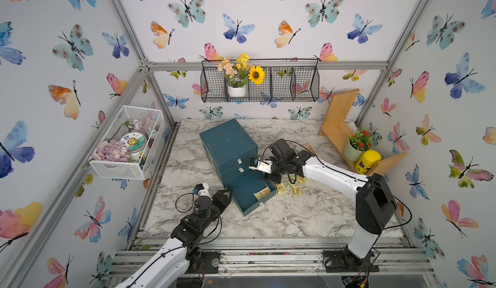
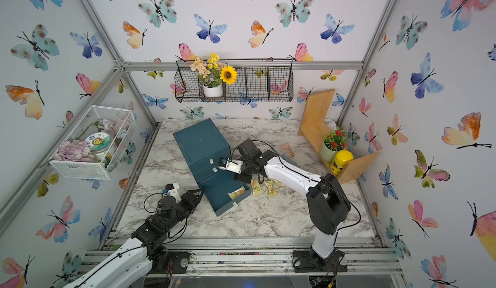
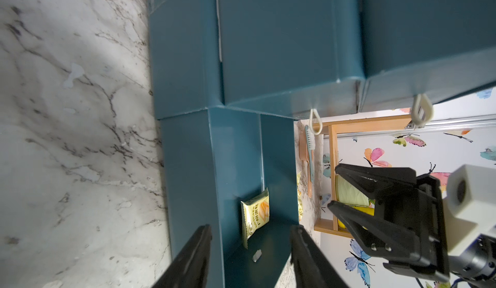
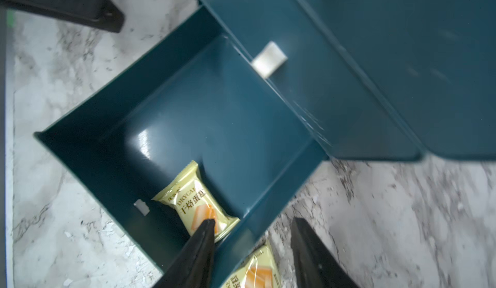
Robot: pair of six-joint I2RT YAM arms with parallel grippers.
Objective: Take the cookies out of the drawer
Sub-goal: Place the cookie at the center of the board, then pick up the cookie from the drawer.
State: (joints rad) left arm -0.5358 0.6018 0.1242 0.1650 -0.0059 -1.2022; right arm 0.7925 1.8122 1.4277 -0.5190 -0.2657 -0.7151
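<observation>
- Black fingers of the right gripper fill the near edge of the right wrist view. They stand about half apart and hold nothing.
- One finger hangs over the pale yellow cookie packet inside the open drawer. Its partner hangs outside, over the marble table, so the drawer's side wall runs between them.
- That cookie packet is the only one visible in the drawer. It lies flat in the front corner on the right arm's side, close against both walls.
- Several more packets lie on the table just beside the drawer, under the right arm. By the look of it, they are already out.
- On the drawer's far side the left gripper sits low, its fingers also part open and empty. Whether it touches the drawer wall I cannot tell.
- The step in hand appears to be fetching the last packet.
- The next move calls for shifting the right gripper inward until both fingers clear the wall and straddle the wrapper, then lowering and closing. The corner leaves little room, so a finger could catch on the rim.
</observation>
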